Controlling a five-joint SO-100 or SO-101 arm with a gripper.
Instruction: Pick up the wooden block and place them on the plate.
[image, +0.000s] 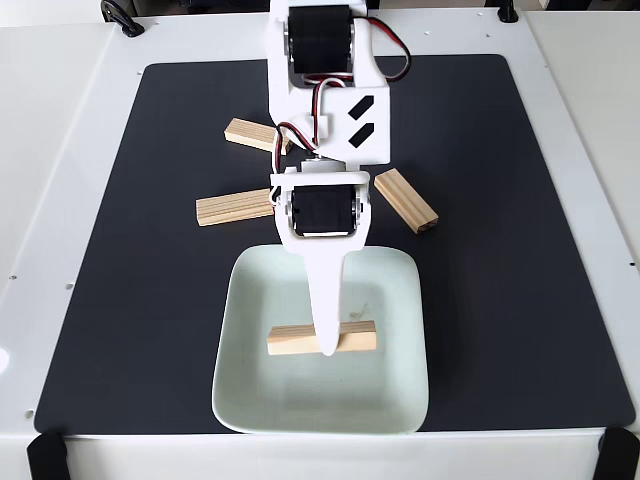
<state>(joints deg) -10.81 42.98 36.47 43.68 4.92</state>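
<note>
**Fingers holding a block above the plate**

In the fixed view the white arm (325, 90) reaches down the frame from the top edge, over a black mat (500, 250) that covers most of the white tabletop (580, 120); its fingers (327, 340) appear from above as 1 narrow white blade that tapers to a tip at the middle of a wooden block (322, 338); the tip overlaps the block's near edge, so the fingers look to be at or on it, but the camera looks straight down the blade and I cannot tell how far the fingers are apart, though they grip the wood.

That block is held crosswise, above the centre of the pale mint-white square plate (245, 400), which sits at the bottom of the mat.

3 more pine blocks lie on the mat above the plate: 1 at the upper left (250, 133), tilted and partly under the arm; 1 at the left (233, 207), nearly level, its right end hidden behind the wrist; 1 at the right (406, 200), slanting down to the right, just beyond the plate's top right corner.
</note>
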